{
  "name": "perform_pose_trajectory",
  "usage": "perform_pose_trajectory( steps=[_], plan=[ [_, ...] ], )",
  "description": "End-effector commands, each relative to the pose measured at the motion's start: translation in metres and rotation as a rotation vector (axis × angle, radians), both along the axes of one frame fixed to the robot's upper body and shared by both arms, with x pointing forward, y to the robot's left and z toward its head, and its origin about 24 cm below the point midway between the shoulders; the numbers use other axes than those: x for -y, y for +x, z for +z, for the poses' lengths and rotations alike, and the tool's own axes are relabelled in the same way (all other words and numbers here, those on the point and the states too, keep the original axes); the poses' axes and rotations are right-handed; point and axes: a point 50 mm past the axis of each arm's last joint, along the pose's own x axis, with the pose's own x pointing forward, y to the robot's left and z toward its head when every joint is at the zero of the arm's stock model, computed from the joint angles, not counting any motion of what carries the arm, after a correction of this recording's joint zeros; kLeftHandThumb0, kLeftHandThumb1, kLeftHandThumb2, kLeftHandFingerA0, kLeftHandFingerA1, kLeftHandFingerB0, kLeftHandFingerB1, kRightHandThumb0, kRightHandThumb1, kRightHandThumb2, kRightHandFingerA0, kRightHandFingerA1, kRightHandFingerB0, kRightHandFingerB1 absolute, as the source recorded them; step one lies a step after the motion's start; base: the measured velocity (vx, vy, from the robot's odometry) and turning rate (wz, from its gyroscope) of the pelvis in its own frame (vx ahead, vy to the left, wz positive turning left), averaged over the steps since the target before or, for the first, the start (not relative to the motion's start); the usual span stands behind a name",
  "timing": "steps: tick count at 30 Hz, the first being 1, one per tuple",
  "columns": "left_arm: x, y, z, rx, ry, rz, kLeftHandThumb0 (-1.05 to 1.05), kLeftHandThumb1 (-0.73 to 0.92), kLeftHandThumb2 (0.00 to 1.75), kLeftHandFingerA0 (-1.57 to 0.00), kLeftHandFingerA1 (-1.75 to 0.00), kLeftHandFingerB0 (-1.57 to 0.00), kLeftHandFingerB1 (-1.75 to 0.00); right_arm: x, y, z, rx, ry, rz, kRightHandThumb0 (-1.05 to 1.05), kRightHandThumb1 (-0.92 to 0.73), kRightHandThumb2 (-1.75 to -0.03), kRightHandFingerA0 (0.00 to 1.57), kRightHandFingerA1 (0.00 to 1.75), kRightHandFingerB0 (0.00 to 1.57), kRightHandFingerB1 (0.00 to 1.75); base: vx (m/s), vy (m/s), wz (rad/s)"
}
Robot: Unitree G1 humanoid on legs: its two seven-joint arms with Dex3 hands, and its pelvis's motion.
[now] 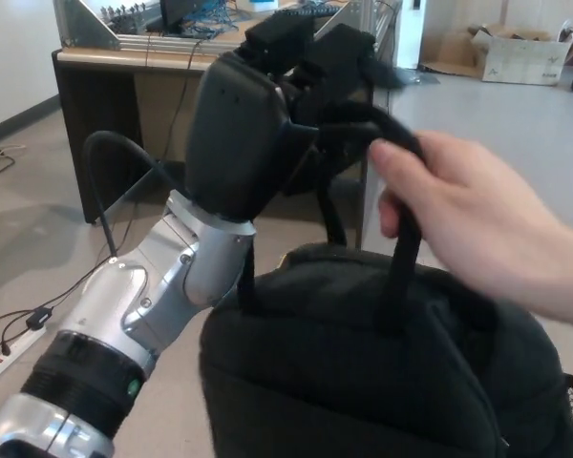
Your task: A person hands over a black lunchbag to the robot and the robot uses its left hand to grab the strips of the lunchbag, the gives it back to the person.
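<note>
Desk (124,72) behind | left hand (258,124) raised, fingers hooking lunchbag (363,363) strips (401,239) | person's hand (468,219) gripping strips

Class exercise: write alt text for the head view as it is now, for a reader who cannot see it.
A robot's black left hand and a person's hand both hold the straps of a black lunchbag hanging between them. Behind stand a wooden desk and a cardboard box on a grey floor.

Desk (124,86) close behind; open floor (477,124) right.
</note>
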Motion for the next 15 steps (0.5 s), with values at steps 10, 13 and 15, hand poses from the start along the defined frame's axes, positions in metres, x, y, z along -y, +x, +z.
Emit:
perform_pose_trajectory(
  steps=[10,13,15],
  plan=[
    [-0.018,-0.036,-0.004,-0.391,0.275,-0.038,-1.05,0.65,0.61,0.00,0.00,0.00,0.00,0.008,-0.007,-0.003,-0.018,-0.034,0.001,-0.35,-0.66,-0.59,0.57,0.46,0.50,0.43,0.00,0.000,0.00],
    [-0.019,-0.046,-0.003,-0.424,0.259,-0.093,-1.04,0.62,0.60,0.00,0.00,0.00,0.00,0.008,-0.012,-0.005,-0.024,-0.035,0.000,-0.33,-0.66,-0.59,0.55,0.45,0.49,0.43,0.00,0.000,0.00],
    [-0.025,-0.054,-0.001,-0.429,0.237,-0.103,-1.04,0.60,0.62,0.00,0.00,0.00,0.00,0.007,-0.012,-0.005,-0.018,-0.043,-0.002,-0.34,-0.66,-0.59,0.58,0.46,0.51,0.43,0.00,0.000,0.00]
  ],
)
